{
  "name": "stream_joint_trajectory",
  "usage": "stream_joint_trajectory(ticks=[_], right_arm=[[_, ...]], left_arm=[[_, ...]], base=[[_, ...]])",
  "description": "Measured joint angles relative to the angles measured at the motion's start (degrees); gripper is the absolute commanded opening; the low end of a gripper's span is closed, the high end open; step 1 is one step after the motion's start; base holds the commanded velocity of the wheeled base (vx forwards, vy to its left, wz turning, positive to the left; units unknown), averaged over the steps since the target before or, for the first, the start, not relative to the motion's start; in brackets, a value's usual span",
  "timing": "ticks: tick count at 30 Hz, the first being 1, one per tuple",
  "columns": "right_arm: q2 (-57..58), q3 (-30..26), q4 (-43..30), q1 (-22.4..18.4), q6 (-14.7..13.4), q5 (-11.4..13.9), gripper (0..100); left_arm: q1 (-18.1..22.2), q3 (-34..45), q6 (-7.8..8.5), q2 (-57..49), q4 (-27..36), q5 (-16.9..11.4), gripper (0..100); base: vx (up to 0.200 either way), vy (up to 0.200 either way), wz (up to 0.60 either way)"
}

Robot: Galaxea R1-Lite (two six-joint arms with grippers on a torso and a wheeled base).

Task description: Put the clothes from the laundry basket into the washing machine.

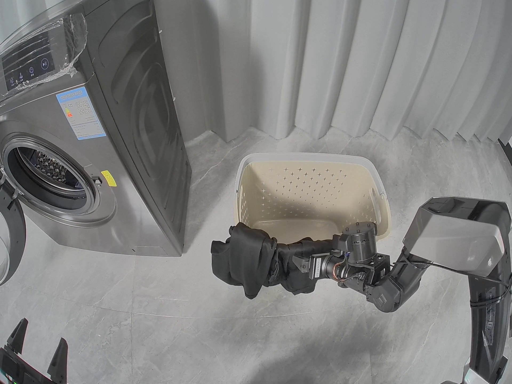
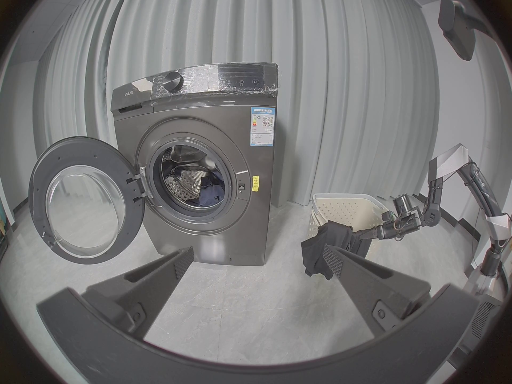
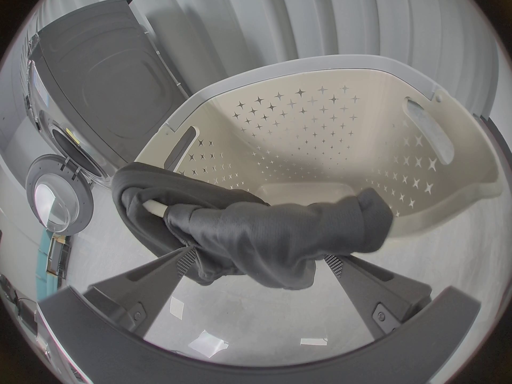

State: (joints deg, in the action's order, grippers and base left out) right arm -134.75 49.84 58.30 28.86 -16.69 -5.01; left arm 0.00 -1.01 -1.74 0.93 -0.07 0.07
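The dark garment (image 1: 250, 260) lies bunched over the near rim of the laundry basket (image 1: 309, 157), on the corner toward the washing machine (image 1: 133, 134), hanging outside clear of the floor. The right gripper (image 3: 260, 262) brackets it, fingers spread wide, apparently for a grasp. The machine door (image 2: 80, 198) stands open to receive it. The left gripper (image 1: 41, 333) waits low, fingers spread.

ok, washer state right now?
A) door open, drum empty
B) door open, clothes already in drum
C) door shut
B: the washing machine door is swung wide open, and a dark blue garment lies inside the drum.
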Motion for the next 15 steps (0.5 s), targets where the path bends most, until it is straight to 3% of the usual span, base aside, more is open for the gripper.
stream_joint_trajectory(ticks=[5,6,15], right_arm=[[-2.3,3.3,0.0,-0.2,0.0,0.0,100],[-2.7,3.7,-0.1,-0.2,0.0,0.0,0],[-3.9,4.5,1.3,0.1,-0.4,-0.2,0]], left_arm=[[0.0,0.0,0.00,0.0,0.0,0.0,100],[0.0,0.0,0.00,0.0,0.0,0.0,100],[0.0,0.0,-0.26,0.0,0.0,0.0,100]], base=[[0.000,0.000,0.00],[0.000,0.000,0.00],[0.000,0.000,0.00]])
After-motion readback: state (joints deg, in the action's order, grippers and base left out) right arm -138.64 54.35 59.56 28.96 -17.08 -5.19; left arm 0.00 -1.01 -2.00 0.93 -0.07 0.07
